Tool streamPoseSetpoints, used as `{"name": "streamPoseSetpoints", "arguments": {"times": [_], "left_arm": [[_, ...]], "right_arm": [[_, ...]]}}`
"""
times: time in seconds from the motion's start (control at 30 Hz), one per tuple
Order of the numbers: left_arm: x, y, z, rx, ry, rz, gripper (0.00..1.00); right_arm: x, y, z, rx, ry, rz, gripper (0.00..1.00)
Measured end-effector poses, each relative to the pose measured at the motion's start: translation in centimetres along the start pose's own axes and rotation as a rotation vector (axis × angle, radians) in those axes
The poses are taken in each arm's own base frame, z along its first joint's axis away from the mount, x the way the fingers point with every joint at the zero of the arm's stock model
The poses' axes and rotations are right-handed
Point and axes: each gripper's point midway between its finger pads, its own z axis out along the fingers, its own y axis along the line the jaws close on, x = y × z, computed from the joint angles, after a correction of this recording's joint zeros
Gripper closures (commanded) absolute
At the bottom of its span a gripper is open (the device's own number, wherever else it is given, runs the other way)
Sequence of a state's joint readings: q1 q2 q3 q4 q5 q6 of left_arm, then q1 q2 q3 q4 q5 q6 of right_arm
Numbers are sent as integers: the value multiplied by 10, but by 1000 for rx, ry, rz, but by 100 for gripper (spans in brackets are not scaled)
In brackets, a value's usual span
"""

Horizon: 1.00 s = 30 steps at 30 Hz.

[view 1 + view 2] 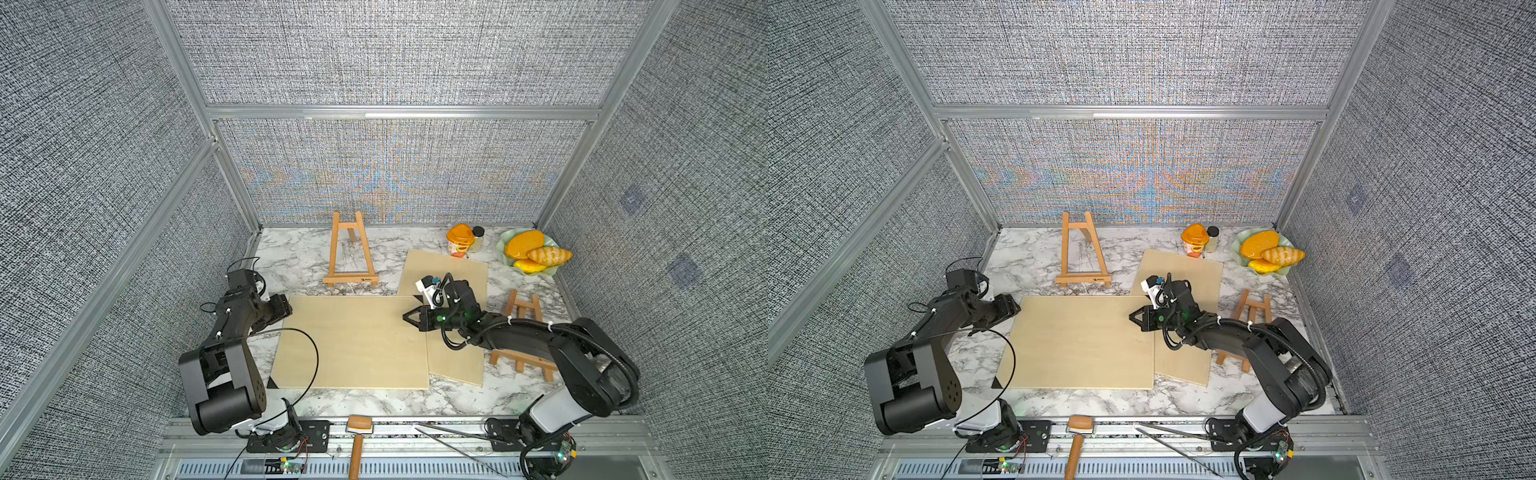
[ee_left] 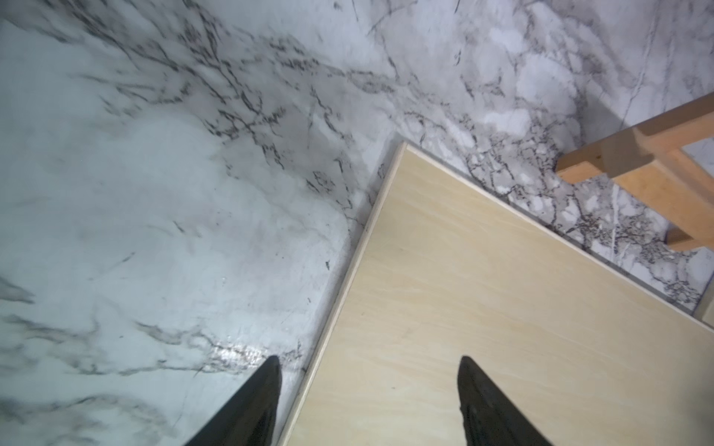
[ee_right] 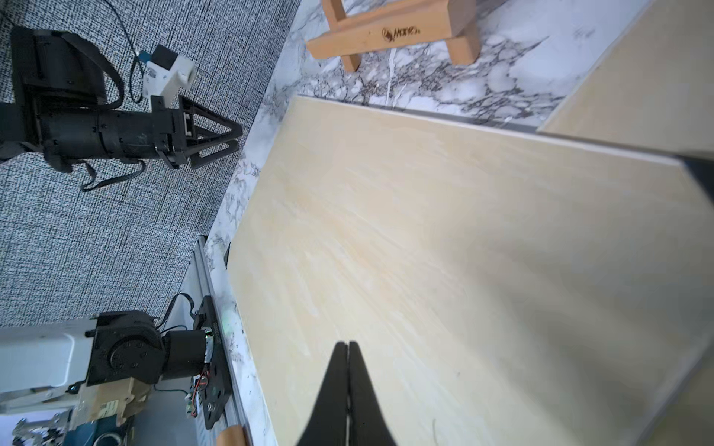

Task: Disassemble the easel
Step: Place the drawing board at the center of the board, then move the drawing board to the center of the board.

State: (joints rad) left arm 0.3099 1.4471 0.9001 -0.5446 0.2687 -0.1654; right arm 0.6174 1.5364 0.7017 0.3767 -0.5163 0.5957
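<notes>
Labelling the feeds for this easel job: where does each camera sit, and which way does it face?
Top views: high in front, looking down on the table; left gripper and right gripper show.
Left wrist: on the left arm, facing the big board corner and easel foot; open fingertips show.
Right wrist: on the right arm, facing across the big board toward the left arm; shut fingertips show.
Shared: both wrist views catch big board and easel.

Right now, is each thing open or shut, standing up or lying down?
Left pincer: open, empty.
Right pincer: shut, empty.
Big easel: standing, no board on it.
Small easel: standing, no board on it.
Near board: lying flat.
Far board: lying flat, overlapping near board.
Jar: lid on.
Bottle: cap on.
Bowl: full.
</notes>
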Motion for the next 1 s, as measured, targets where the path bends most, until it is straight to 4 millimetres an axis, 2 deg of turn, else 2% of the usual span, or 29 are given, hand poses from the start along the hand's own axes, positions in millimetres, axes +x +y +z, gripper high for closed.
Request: {"name": "streamPoseSetpoints", "arguments": {"times": [0.13,0.27,0.4,0.57,0.87,1.0], "left_arm": [[-1,-9,-12,15,-17,24,28],[8,-27,-16,63,-15,64,28],[21,-48,-16,126,-4,104,28],[28,-61,-17,177,3,105,28],[22,-69,-26,203,-29,121,28],[20,-72,-30,213,-44,127,28]], "right_arm": [[-12,-4,-15,97,-43,-10,67],[-11,-20,-26,223,-33,15,55],[9,-47,-33,353,16,81,54],[42,-71,-34,430,87,171,54],[63,-69,-5,433,173,189,54],[62,-62,10,414,171,178,56]]}}
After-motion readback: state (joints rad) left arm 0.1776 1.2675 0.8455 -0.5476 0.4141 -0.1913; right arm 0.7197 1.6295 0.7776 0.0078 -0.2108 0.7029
